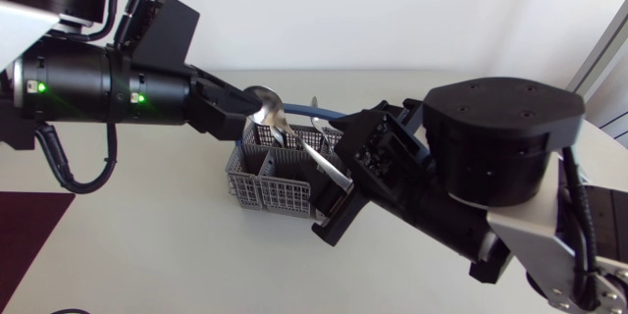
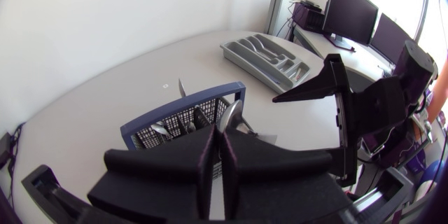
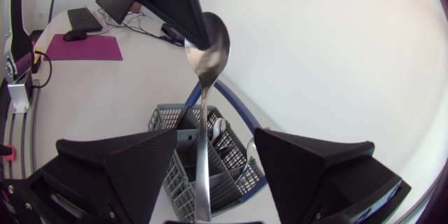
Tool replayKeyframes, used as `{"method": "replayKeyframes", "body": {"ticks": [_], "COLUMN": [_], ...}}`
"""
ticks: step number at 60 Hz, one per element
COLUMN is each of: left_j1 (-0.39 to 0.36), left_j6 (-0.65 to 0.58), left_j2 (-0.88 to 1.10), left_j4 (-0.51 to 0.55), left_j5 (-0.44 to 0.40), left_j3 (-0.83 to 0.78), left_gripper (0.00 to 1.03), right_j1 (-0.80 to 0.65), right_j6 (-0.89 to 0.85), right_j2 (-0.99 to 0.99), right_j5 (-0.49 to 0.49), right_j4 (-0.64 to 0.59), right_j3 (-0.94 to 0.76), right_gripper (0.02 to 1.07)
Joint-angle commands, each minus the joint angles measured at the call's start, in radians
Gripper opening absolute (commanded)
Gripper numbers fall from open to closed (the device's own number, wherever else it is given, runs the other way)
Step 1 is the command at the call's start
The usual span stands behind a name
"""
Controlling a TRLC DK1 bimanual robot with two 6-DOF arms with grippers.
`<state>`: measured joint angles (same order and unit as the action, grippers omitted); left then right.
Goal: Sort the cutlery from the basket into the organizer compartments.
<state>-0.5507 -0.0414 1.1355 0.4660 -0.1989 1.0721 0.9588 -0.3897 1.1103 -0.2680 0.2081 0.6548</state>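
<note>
Cutlery sorting, one spoon (image 1: 297,140) in handling. Left tool (image 1: 249,110), entering from 9 o'clock, clamped together on the spoon's bowl above the basket (image 1: 257,191) at surface (image 1: 147,226) centre. Right tool (image 3: 213,136), entering from 4 o'clock, fingers wide apart, spoon handle between them untouched. Organizer (image 2: 241,59) lies well ahead of the left tool, beyond the basket.

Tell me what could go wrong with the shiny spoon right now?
My left hand pinches the spoon only at its smooth bowl, so it might slip and fall into the basket below. My right hand is open around the handle; if the left lets go too soon, the spoon would probably drop.
</note>
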Motion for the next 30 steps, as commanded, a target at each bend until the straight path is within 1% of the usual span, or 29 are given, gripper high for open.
{"method": "replayKeyframes", "body": {"ticks": [1, 11, 13, 17, 22, 24, 30], "left_j1": [0.023, 0.031, 0.032, 0.048, 0.071, 0.071, 0.086], "left_j6": [0.086, 0.136, 0.141, 0.155, 0.161, 0.164, 0.166], "left_j2": [0.018, 0.018, 0.017, 0.015, 0.017, 0.017, 0.017], "left_j4": [0.002, 0.003, 0.003, 0.003, 0.003, 0.003, 0.0], "left_j5": [-0.028, -0.031, -0.034, -0.056, -0.076, -0.077, -0.083], "left_j3": [0.043, 0.032, 0.031, 0.022, 0.011, 0.008, -0.006], "left_gripper": [0.03, 0.03, 0.03, 0.03, 0.03, 0.03, 0.03], "right_j1": [0.006, 0.006, 0.006, 0.006, 0.006, 0.008, 0.008], "right_j6": [-0.006, -0.021, -0.023, -0.029, -0.041, -0.043, -0.048], "right_j2": [0.036, 0.138, 0.146, 0.175, 0.204, 0.214, 0.229], "right_j5": [-0.022, -0.051, -0.057, -0.068, -0.086, -0.089, -0.103], "right_j4": [0.028, 0.093, 0.097, 0.103, 0.122, 0.123, 0.125], "right_j3": [-0.001, 0.042, 0.046, 0.072, 0.097, 0.108, 0.129], "right_gripper": [0.78, 0.61, 0.6, 0.55, 0.55, 0.51, 0.44]}}
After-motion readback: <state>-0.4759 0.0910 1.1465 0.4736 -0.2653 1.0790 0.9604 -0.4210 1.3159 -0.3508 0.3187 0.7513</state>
